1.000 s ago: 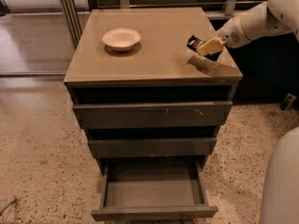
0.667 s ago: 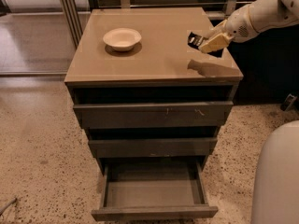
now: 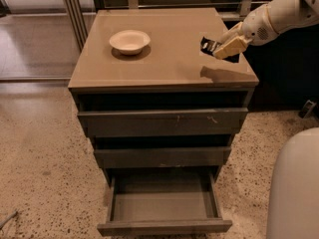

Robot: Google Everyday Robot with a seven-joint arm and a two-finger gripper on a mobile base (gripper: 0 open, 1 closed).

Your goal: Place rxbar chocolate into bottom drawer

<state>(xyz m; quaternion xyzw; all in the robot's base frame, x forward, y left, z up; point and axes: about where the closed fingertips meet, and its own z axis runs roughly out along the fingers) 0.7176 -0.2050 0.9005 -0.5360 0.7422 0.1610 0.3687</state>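
Step in hand: the carry; the bar is already picked and lifted, it is not yet brought to the drawer
Gripper: the gripper [image 3: 223, 48] hangs over the right front part of the cabinet top [image 3: 164, 59]; its fingers are closed on the rxbar chocolate [image 3: 208, 45], whose black end sticks out to the left
Bar: in the air, clear of the top; its shadow [image 3: 219, 73] lies apart from it, nearer to the front edge
Bottom drawer: the bottom drawer [image 3: 164, 205] is pulled out, its grey floor bare
Next move: I judge the arm must come forward past the front edge, go down low; then release over the floor
Bystander: the white bowl [image 3: 129, 41] stands well apart, at the left
Change: one second ago bar and shadow almost met; now there is a gap, so it has risen
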